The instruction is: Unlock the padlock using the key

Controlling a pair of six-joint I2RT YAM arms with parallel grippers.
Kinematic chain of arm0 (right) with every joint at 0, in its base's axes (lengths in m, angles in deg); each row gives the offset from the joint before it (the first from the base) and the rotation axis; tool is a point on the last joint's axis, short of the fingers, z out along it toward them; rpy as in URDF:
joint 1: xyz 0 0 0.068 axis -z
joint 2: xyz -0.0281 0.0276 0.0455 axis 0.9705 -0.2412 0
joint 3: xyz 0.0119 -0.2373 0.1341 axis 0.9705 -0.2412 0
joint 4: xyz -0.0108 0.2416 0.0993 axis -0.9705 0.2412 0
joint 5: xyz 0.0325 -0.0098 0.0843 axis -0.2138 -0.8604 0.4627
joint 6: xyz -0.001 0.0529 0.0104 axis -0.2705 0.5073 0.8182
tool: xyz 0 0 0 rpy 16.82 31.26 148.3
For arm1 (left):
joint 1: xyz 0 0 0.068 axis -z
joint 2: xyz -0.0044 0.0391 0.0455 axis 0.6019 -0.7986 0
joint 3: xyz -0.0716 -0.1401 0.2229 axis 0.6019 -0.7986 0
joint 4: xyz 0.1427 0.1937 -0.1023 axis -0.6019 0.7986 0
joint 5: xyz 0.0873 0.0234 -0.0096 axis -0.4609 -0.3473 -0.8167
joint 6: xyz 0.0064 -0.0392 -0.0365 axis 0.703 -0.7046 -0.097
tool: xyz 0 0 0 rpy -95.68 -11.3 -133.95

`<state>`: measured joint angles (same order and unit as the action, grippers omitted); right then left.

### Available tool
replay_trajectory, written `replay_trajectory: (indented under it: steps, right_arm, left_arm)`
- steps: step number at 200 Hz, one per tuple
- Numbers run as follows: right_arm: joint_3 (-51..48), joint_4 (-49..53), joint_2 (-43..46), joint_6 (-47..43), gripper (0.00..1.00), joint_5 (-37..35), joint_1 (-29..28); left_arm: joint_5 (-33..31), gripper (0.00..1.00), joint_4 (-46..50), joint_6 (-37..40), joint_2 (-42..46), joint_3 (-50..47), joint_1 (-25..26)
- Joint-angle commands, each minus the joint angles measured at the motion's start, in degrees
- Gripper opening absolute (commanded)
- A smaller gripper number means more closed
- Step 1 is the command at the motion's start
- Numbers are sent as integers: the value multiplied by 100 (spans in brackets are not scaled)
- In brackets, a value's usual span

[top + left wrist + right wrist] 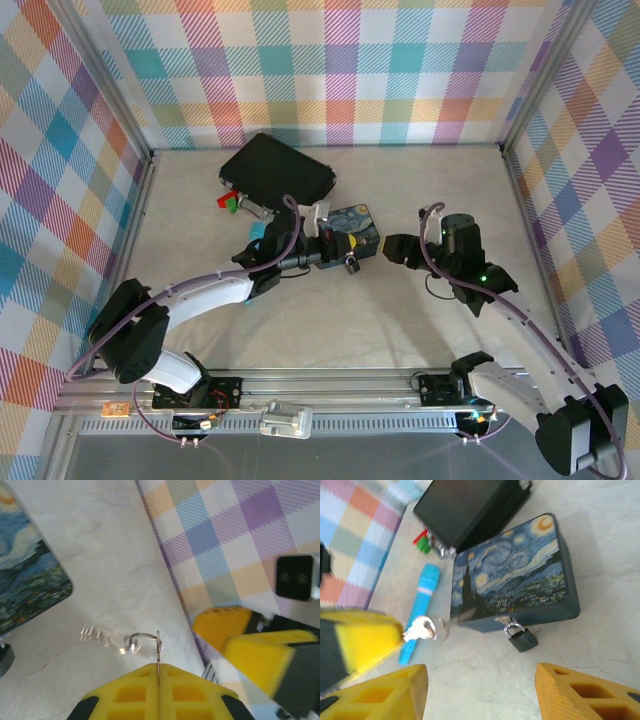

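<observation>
In the left wrist view the left gripper (158,669) is seen at the bottom of the frame with its yellow fingers (125,696) clenched flat together. The key (158,649) is pinched between them, its flat head turned edge-on and pointing toward the top of the frame. A wire key ring (141,638) is hung just to the left of the head, above the pale marbled table (115,550). In the right wrist view the right gripper (479,680) is shown with its jaws released, one finger in each lower corner and only bare table between them. The padlock (521,638) is found just below the centre of that frame, hung by its silvery shackle from the small clasp on the front wall of the starry-night tin (512,572), its dark body resting on the table. The key is held at the left of that view, near the padlock but apart from it. A light-blue toy microphone is laid left of the tin, and a black case (470,507) is set at the top, touching the tin's far corner. In the top view both grippers are placed near the middle of the frame, on either side of the tin's lower edge.
</observation>
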<state>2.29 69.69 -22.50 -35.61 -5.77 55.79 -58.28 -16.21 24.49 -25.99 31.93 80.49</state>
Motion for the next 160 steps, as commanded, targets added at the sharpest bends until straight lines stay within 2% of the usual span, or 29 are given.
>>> replay_trajectory:
  steps: [1,27,57,82,115,160]
  right_arm:
    - [76,173,-27,-1064,55,1704,224]
    - [11,-117,-82,-1249,52,2682,371]
    - [-64,-504,-139,-1182,50,3253,386]
    - [-123,-880,-451,-925,46,3774,382]
    - [-249,-1071,-728,-917,46,3772,355]
    - [-334,-1388,-975,-760,39,3850,198]
  left_arm:
    - [1162,0,1530,1495,252,504,-140]
    - [1888,0,2225,2125,208,810,-388]
    - [2566,0,2856,2668,0,1188,-507]
    - [2805,0,3102,2911,-162,1395,-508]
    - [2885,0,3271,3057,-245,1523,-508]
    - [2975,0,3203,3014,-349,1590,-508]
